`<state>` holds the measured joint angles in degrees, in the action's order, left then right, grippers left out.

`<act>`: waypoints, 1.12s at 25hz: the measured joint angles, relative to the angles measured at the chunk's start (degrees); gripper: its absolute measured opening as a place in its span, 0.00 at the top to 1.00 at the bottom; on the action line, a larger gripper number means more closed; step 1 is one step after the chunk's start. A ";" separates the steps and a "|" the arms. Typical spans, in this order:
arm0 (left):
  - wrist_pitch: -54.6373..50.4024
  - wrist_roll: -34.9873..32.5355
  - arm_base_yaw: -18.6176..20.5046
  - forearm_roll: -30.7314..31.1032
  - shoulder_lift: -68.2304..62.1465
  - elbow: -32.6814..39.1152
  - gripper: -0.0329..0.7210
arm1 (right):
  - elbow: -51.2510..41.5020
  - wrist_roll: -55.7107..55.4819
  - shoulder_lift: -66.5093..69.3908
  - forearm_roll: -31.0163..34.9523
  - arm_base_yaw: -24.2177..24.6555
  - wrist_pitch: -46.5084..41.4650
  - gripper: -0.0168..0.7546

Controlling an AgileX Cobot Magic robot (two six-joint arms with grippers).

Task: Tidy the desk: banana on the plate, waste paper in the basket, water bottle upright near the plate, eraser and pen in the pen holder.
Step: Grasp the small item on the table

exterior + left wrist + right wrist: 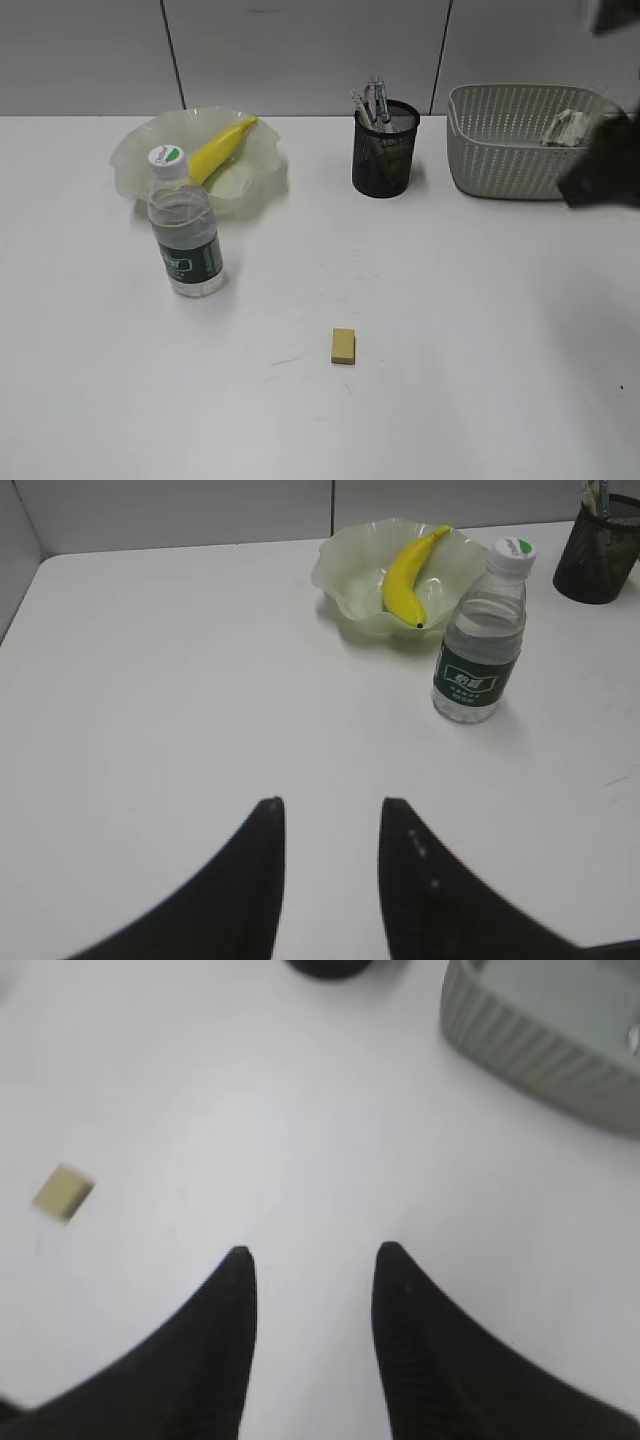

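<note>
A yellow banana (222, 148) lies on the pale green plate (140, 160); both also show in the left wrist view, banana (408, 572) and plate (345, 575). A water bottle (185, 225) (482, 640) stands upright just in front of the plate. The black mesh pen holder (385, 150) holds pens (372, 103). A yellow eraser (343, 346) (62, 1192) lies on the table. Crumpled paper (566, 128) lies in the grey basket (500, 150). My left gripper (330, 805) is open and empty. My right gripper (312, 1252) is open and empty, a blurred dark shape (603, 165) in front of the basket.
The basket's corner (540, 1040) shows at the top right of the right wrist view, the pen holder's base (328, 968) at the top edge. The pen holder (598, 550) also sits at the left wrist view's right edge. A grey panelled wall runs behind the white table.
</note>
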<state>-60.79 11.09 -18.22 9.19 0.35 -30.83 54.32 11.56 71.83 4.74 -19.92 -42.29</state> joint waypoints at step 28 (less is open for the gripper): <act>26.88 -17.24 -24.49 -9.19 -73.00 -17.71 0.64 | -25.05 -9.30 -69.05 -1.68 -0.45 -16.81 0.63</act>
<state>-33.92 -6.15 -42.72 0.00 -72.65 -48.54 29.27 2.27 2.78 3.06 -20.37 -59.10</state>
